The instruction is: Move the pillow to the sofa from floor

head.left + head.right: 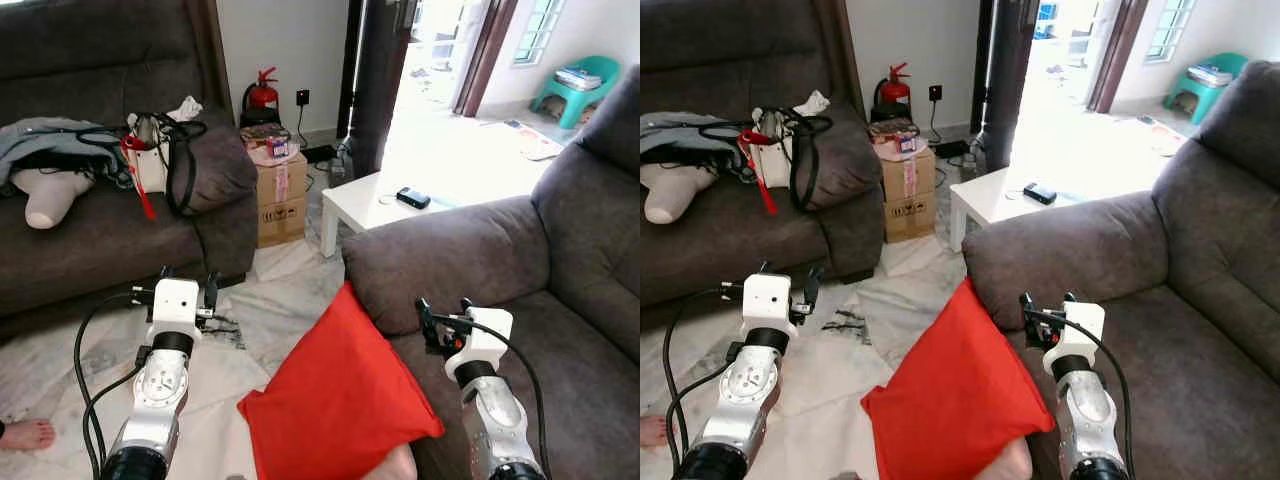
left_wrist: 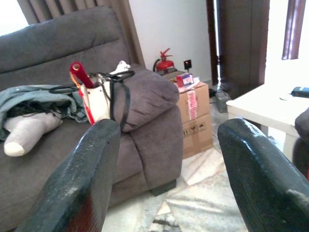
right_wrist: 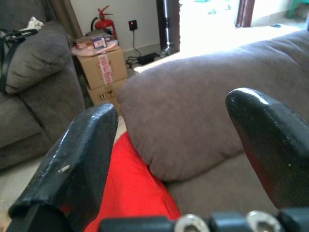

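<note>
Left arm (image 1: 160, 390): a silver, rounded metal forearm is seen, topped by a white box-shaped wrist housing.
Left gripper (image 1: 187, 277): two long black fingers (image 2: 79, 188) are shown, matte and scuffed, with pale specks on the surface.
Left cables: black cables are looped beside the forearm, from the wrist housing downward.
Right arm (image 1: 497, 415): silver segments are matched by a white wrist block; a black cable is run along the outer side.
Right gripper (image 1: 443, 305): black fingers (image 3: 72, 166) are pictured with rounded tips; two silver screws are set in the black base.
</note>
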`<state>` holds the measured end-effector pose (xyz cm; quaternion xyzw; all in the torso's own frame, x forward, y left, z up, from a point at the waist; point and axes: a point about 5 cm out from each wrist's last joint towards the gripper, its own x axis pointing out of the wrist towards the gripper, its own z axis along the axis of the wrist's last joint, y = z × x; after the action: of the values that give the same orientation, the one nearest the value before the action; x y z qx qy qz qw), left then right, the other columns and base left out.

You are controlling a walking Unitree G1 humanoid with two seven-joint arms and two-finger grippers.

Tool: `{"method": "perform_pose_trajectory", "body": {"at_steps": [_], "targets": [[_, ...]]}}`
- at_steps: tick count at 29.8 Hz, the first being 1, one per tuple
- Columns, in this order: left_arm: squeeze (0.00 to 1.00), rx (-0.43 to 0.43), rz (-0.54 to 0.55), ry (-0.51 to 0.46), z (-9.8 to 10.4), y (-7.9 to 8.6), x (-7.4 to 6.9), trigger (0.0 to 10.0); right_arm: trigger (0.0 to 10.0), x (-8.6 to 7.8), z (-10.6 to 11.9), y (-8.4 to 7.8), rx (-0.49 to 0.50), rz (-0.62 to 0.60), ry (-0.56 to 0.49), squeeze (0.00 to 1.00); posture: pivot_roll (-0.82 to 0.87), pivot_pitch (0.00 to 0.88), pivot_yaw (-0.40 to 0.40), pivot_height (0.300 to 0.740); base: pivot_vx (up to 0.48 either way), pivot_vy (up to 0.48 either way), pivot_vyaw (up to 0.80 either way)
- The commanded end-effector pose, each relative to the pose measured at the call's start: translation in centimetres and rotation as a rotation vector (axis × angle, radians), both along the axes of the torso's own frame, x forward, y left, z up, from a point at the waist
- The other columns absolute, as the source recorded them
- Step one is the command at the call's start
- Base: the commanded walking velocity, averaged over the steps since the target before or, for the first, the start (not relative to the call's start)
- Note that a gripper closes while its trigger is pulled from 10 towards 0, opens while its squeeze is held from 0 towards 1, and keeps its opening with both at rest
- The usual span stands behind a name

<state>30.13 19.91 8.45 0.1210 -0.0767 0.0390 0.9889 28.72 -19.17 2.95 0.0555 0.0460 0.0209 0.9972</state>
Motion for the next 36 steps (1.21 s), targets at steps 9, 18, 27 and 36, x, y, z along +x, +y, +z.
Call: {"method": "perform_pose_trajectory", "body": {"at_steps": [9,18,27,36], "targets": [[0.00,-0.007,-0.001,0.010,-0.12,-0.19,0.03,10.0,10.0,0.28,0.26,-0.04,-0.005,0.012,-0.004,0.00,0.08,0.001,-0.044,0.643,0.000,0.000,0.00],[0.00,-0.031,0.005,0.013,-0.26,-0.14,-0.08,10.0,10.0,0.26,0.17,-0.09,-0.008,0.008,0.007,0.00,0.08,0.003,-0.044,0.643,0.000,0.039,0.00],[0.00,-0.027,-0.001,0.011,-0.23,-0.27,-0.07,10.0,10.0,0.23,0.09,-0.01,-0.007,0.010,0.011,0.00,0.08,0.005,-0.042,0.643,0.000,0.207,0.00],[0.00,-0.039,0.001,0.014,-0.29,-0.26,-0.08,10.0,10.0,0.29,0.03,0.06,-0.006,0.012,0.018,0.00,0.08,0.006,-0.042,0.643,0.000,0.265,0.00]]}}
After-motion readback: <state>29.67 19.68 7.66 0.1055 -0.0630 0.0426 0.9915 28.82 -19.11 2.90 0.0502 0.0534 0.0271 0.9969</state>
